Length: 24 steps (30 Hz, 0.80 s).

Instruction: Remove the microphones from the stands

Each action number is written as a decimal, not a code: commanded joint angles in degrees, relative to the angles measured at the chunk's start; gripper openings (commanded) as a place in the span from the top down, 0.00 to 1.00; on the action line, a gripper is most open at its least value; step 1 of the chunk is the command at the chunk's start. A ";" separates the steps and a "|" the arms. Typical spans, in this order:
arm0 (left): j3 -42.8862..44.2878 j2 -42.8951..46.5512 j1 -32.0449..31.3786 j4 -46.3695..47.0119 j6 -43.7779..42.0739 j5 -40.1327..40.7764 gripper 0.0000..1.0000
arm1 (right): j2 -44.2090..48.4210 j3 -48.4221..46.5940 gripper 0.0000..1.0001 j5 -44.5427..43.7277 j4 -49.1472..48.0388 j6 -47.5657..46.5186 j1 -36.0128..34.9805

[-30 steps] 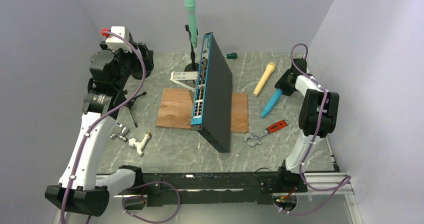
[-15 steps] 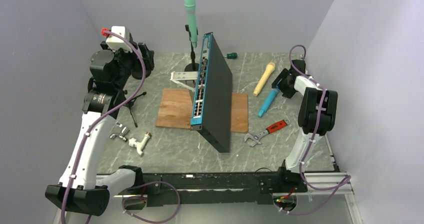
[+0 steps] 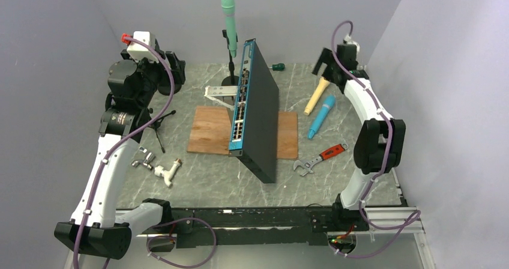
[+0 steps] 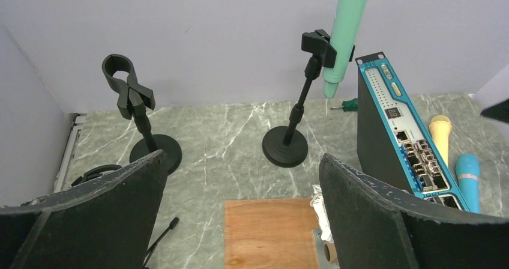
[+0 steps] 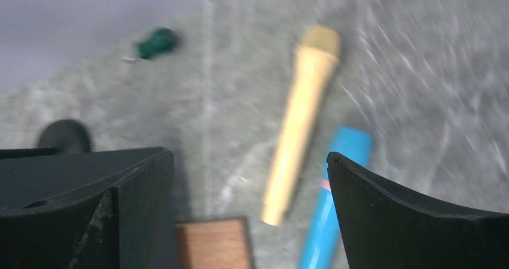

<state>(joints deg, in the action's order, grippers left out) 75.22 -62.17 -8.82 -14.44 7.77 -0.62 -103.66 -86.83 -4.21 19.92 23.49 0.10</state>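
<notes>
A green microphone point(image 3: 228, 14) point(image 4: 348, 29) stands upright in the clip of a black stand point(image 3: 231, 77) point(image 4: 294, 125) at the back of the table. My left gripper point(image 3: 174, 71) point(image 4: 243, 156) hangs open to the left of that stand, well apart from it, nothing between its fingers. Beside it, at the far left of the left wrist view, is a second stand point(image 4: 129, 92) with an empty clip. My right gripper point(image 3: 321, 68) point(image 5: 249, 158) is open and raised above a yellow microphone point(image 3: 317, 95) point(image 5: 303, 119) and a blue microphone point(image 3: 321, 117) point(image 5: 336, 203), both lying on the table.
A blue-faced network switch point(image 3: 258, 119) stands on edge on a wooden board point(image 3: 210, 131), right next to the green microphone's stand. A red-handled wrench point(image 3: 321, 158), a green screwdriver point(image 3: 277, 66), pipe fittings point(image 3: 165, 171) and a small tripod point(image 3: 159, 128) lie about.
My right gripper opened, let go of the blue microphone, and rose toward the back of the table. The blue microphone now lies free. The left arm has not moved.
</notes>
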 commanded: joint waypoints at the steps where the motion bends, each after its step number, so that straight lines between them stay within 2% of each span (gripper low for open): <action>1: -0.08 1.13 0.21 1.70 0.27 -0.27 0.01 | 4.13 -7.32 0.00 -3.79 -4.53 -4.66 -6.45; 5: -0.12 1.34 0.21 1.73 0.39 -0.53 0.01 | 5.46 -8.54 0.00 1.59 -14.93 -9.18 -12.68; 10: -0.21 1.31 0.21 1.93 0.57 -0.99 0.01 | 2.22 -14.09 0.00 8.66 -24.20 -12.25 -18.56; 19: -0.03 1.42 0.43 1.36 -0.38 0.34 0.01 | -10.06 -29.84 0.00 9.50 -29.54 -12.47 -26.43; 24: 0.11 1.03 1.39 1.22 0.36 -0.27 0.01 | -14.95 -32.96 0.00 11.07 -33.64 -11.88 -29.47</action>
<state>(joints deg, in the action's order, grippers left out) 75.18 -61.98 -8.40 -14.48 7.75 -0.60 -116.05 -116.81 4.80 -7.75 11.92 -27.33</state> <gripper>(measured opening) 0.993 0.997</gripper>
